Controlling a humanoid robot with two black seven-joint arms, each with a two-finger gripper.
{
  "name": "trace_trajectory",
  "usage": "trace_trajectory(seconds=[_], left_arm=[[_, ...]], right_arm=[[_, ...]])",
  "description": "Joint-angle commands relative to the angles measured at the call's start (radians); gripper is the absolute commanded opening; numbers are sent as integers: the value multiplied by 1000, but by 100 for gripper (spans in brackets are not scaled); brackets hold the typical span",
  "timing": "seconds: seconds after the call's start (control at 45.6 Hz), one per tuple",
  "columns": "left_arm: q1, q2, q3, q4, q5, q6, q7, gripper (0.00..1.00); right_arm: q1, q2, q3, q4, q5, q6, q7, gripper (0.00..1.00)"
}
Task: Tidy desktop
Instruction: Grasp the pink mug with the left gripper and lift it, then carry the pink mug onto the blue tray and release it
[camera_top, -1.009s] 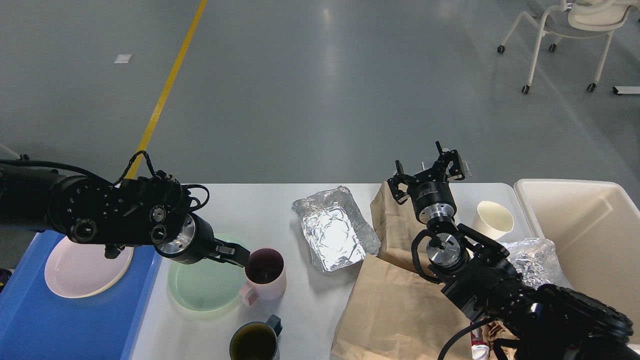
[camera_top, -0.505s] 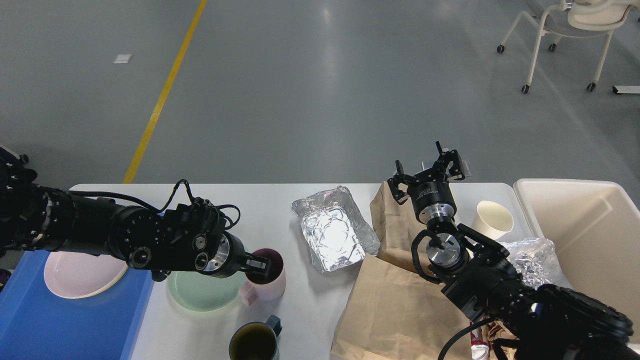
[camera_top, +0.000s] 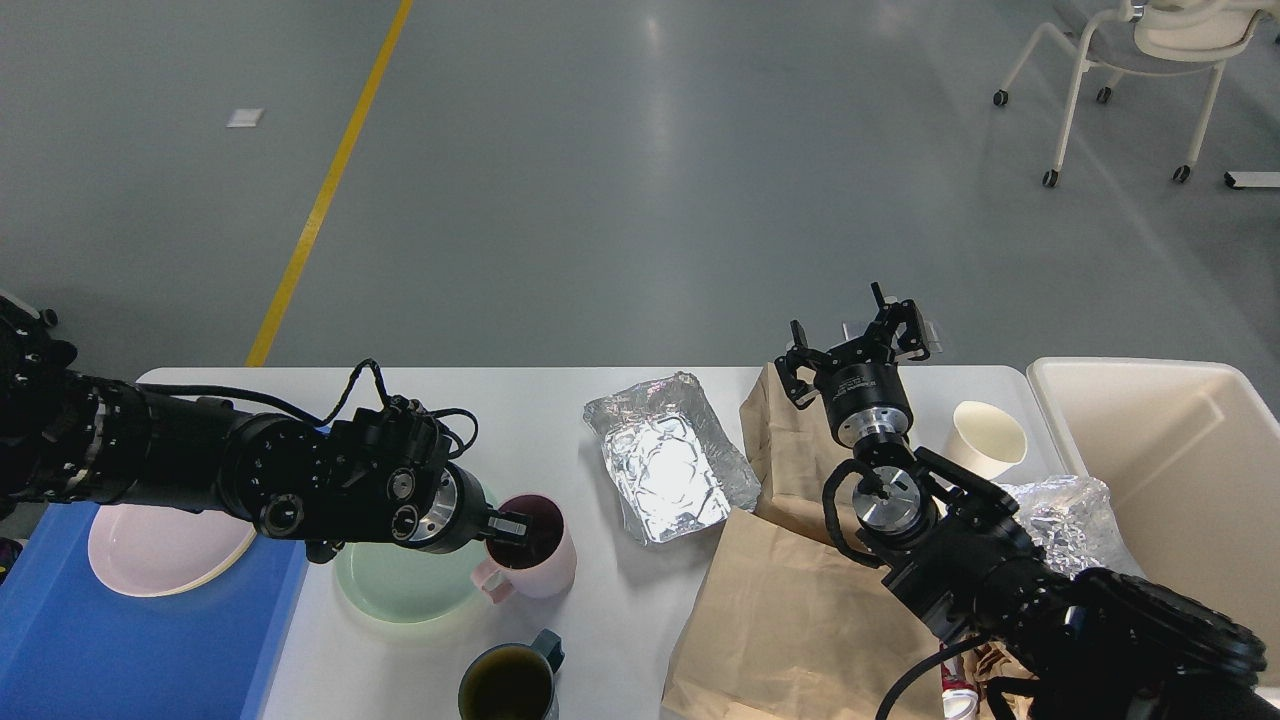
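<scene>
The white desktop (camera_top: 560, 420) holds a pink mug (camera_top: 548, 572), a pale green plate (camera_top: 385, 595), a dark green mug (camera_top: 508, 688), a foil tray (camera_top: 665, 470), two brown paper bags (camera_top: 790, 620) and a white paper cup (camera_top: 990, 435). My left gripper (camera_top: 510, 527) reaches over the green plate and is closed on the pink mug's near-left rim, one finger inside; the mug leans slightly. My right gripper (camera_top: 855, 348) is open and empty, held above the far bag near the table's back edge.
A blue tray (camera_top: 100, 650) at the left holds a pink plate (camera_top: 150, 550). A cream bin (camera_top: 1180, 470) stands at the right, with crumpled foil (camera_top: 1065, 515) beside it. A wheeled chair (camera_top: 1150, 60) stands far off on the floor.
My left arm dropped and reached right from above the green plate to the pink mug, and its fingers went onto the rim. The mug has shifted and tilted slightly. The right arm has not moved.
</scene>
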Motion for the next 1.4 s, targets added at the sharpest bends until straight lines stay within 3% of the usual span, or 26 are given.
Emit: trace_trajectory(seconds=[0.0,0.11,0.241,0.461,0.658,0.899,0.987,1.163,1.382], left_arm=[[-31,46,-27,-21,-2,-50,1,0],[-107,106,-75,-65,-4,-115,1,0],[-227,250,-139,-114,-5,-253,6,0],[-400,593,-184,-153,27,-618,18,0],[-399,886,-196,-164,281,-787,-5,0],[-250,1022,-198,-162,505,-763,-74,0],[-180,1029,-196,-159,567,-691,-89,0],[-46,1025,-193,-124,694,-548,-163,0],[153,1017,-188,-101,722,-398,-192,0]], right_arm=[[0,0,0,0,0,0,0,100],[0,0,0,0,0,0,0,100],[0,0,0,0,0,0,0,100],[0,0,-1,0,0,0,0,100],[0,0,-1,0,0,0,0,100],[0,0,-1,0,0,0,0,100],[0,0,-1,0,0,0,0,100],[0,0,-1,0,0,0,0,100],[0,0,0,0,0,0,0,100]])
